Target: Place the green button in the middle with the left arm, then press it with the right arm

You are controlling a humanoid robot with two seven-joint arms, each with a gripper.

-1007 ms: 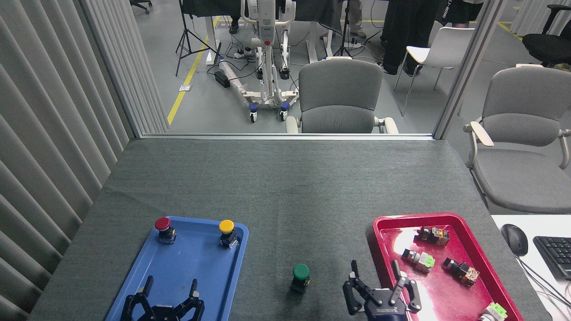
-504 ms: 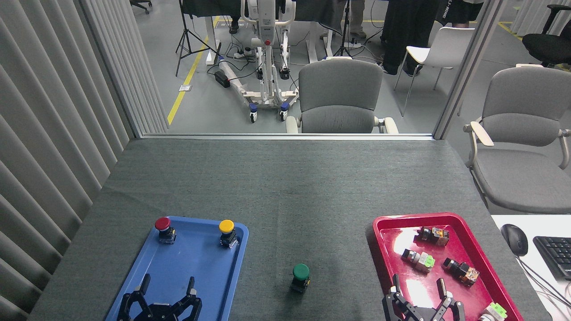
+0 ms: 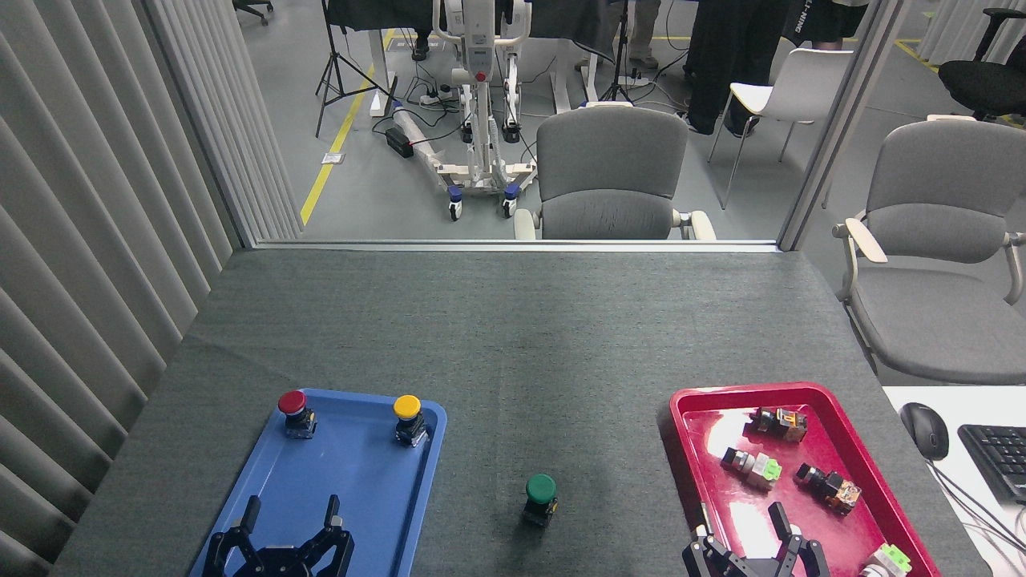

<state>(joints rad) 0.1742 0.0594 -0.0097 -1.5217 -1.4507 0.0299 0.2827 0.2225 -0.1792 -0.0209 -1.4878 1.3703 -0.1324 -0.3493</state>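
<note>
**Standing alone: green button on the grey cloth**

Sitting upright on the dark grey cloth of the bench [image 3: 513,336], the green button [image 3: 541,498] rests between the blue tray [image 3: 361,497] and the red tray [image 3: 809,397], touching neither. Nothing grips it. The left gripper [image 3: 290,525] hangs at the bottom edge over the near end of the blue tray, jaws spread and empty. The right gripper [image 3: 745,533] sits low over the near end of the red tray, its fingers apart and holding nothing, though most of it is cut off by the frame edge. A red button [image 3: 293,412] and a yellow button [image 3: 409,418] stand at the far end of the blue tray. Small switch parts [image 3: 753,467] lie scattered in the red tray. No lettering on either gripper can be read from this angle
</note>
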